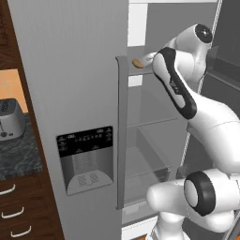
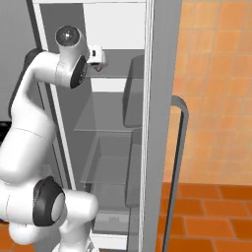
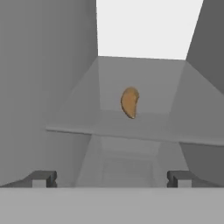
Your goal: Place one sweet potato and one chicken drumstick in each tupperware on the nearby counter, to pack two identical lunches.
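Sweet potato (image 3: 130, 102) on fridge shelf (image 3: 131, 129), ahead of jaws, centred between them, apart; jaws spread wide, empty.

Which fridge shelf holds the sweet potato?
The upper shelf, level with the open gripper: the sweet potato lies there alone, ahead of the fingertips. The lower shelves look bare.

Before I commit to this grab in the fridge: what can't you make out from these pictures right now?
- Gripper: open; in both base views the arm hides its fingers.
- Sweet potato on the shelf: hidden behind the gripper in the right base view.
- Counter: cut by the left base view's edge, so what lies further along it cannot be told.
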Controlling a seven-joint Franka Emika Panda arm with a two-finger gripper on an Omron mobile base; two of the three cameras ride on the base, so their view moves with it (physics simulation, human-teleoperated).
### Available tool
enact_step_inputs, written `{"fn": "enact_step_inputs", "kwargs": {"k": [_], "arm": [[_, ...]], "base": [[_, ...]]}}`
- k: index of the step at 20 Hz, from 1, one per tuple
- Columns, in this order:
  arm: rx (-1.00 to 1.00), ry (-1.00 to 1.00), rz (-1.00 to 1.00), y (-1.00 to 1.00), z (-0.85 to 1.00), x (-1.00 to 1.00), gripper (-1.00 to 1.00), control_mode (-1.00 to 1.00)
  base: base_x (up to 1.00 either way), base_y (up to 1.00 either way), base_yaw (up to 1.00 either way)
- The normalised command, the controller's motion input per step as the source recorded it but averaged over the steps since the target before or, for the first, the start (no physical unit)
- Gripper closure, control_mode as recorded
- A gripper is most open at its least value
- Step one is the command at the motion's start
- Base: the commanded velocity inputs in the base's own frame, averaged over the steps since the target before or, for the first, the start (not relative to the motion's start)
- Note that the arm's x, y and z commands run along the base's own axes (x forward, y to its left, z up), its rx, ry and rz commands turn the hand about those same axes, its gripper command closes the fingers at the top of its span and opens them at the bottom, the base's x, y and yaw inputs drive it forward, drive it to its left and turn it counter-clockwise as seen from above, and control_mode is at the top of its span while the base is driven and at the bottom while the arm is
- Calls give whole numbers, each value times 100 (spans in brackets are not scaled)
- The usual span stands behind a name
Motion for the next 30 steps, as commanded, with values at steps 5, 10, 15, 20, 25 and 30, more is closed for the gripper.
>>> {"fn": "enact_step_inputs", "kwargs": {"k": [5,10,15,20,25,30], "arm": [[-3,9,-1,13,6,62,-100,-100],[0,18,-11,0,-10,81,-100,-100],[0,13,-11,0,-25,78,-100,-100],[0,0,0,0,-29,55,-100,-100],[0,1,0,0,-20,76,-100,-100],[0,2,0,0,-2,12,-100,-100]], "base": [[0,0,0],[0,0,0],[0,0,0],[0,0,0],[0,0,0],[0,0,0]]}}
